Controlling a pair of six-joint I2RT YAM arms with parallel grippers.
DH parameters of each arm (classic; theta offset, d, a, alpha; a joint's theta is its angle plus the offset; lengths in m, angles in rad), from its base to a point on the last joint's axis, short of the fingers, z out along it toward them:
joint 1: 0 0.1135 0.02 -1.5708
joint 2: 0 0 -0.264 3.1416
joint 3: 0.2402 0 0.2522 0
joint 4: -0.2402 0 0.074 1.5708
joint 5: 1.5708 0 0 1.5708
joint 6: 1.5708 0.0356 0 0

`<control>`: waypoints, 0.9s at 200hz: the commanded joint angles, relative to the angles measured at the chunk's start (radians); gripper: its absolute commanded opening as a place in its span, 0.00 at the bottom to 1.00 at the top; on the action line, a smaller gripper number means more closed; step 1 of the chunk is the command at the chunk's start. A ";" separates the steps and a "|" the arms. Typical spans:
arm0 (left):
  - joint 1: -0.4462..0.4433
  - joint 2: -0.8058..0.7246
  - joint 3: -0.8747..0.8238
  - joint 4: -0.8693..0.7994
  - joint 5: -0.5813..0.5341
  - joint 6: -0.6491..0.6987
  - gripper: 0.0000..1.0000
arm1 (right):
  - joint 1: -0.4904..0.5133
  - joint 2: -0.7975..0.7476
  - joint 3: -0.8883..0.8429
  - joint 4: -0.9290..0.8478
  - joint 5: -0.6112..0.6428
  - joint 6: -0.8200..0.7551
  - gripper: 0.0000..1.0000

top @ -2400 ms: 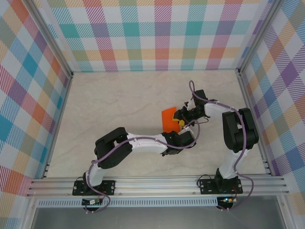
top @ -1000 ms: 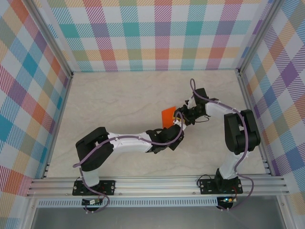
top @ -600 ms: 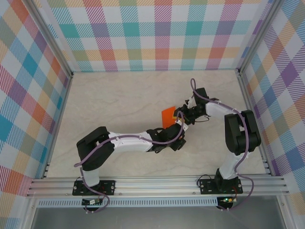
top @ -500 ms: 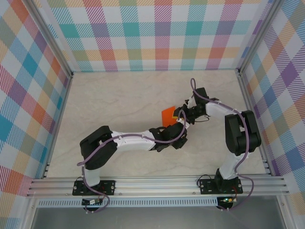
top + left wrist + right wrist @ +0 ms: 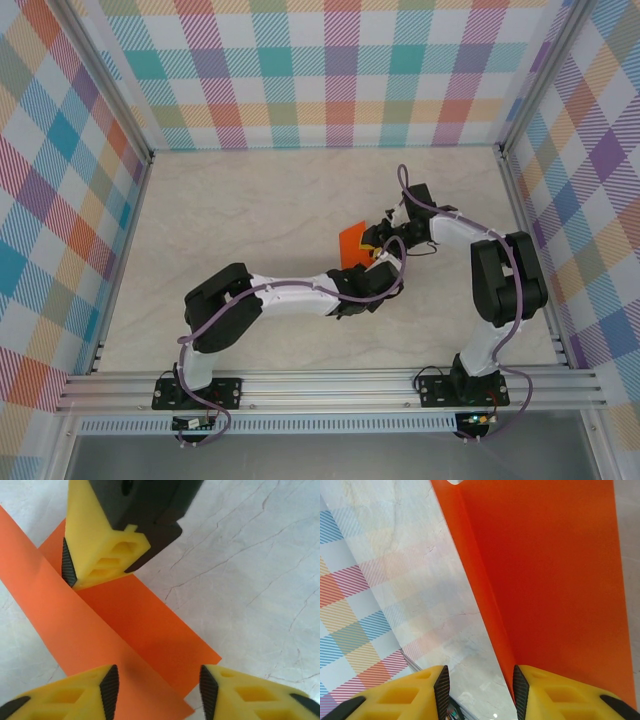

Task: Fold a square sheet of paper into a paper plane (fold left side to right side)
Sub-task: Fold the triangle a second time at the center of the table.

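Note:
The square sheet of paper (image 5: 352,240) is bright orange and partly folded, at mid table between both grippers. In the left wrist view one half of the paper (image 5: 150,625) lies flat while the other half rises as a slanted flap. My left gripper (image 5: 159,692) is open, its fingers straddling the paper's near corner without touching it. The right gripper's yellow finger (image 5: 105,550) leans against the raised flap. In the right wrist view the paper (image 5: 555,570) stands along the right finger; the right gripper (image 5: 480,690) is open over bare table. From above, the left gripper (image 5: 384,262) and right gripper (image 5: 386,238) nearly meet.
The marble-look table (image 5: 250,210) is walled by checked panels on three sides, with aluminium posts at the corners. The left arm's elbow (image 5: 225,305) lies low across the front middle. The right arm's upright link (image 5: 505,275) stands at the right.
The left arm swung its elbow left and back, and its gripper ended up almost where it had been. The paper shifted slightly away, its flap lifted. The right gripper barely moved.

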 commanded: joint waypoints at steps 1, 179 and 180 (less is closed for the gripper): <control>-0.017 0.004 0.028 -0.028 -0.049 0.017 0.36 | 0.006 -0.021 0.022 -0.006 -0.007 0.010 0.41; -0.025 -0.043 -0.019 0.001 -0.017 -0.003 0.00 | -0.036 -0.257 0.012 -0.039 0.126 -0.091 0.73; -0.025 -0.044 -0.020 0.001 -0.017 -0.003 0.00 | -0.037 -0.261 0.013 -0.043 0.127 -0.093 0.74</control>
